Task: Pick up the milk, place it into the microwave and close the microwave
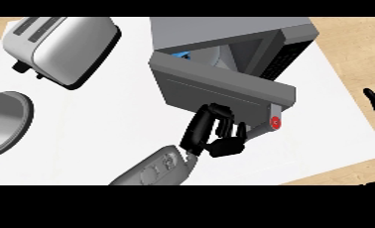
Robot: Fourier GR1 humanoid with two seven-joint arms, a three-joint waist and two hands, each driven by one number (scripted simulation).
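Head view: left hand [215,133] at the microwave door [219,87], door part-closed.

Head view, detail: left forearm enters from the lower edge, angled up and to the right; hand's fingers [205,120] are curled by the door's outer face, w/ tips pointing back down toward the thumb; thumb [225,147] bent beneath; hand grips nothing. Red button [275,121] sits just right of the hand on the door's lower corner. Microwave [242,36] stands above and right of the hand on the white surface [110,123]. Milk: a small blue piece [184,55] shows in the cavity gap above the door, up and slightly left of the hand; rest hidden, so ID uncertain. Toaster [62,48] lies well up-left of the hand; grey round rim [16,118] far left at the edge. Right hand [368,95]: only dark fingertips at the right edge, well apart; open or closed cannot be told.
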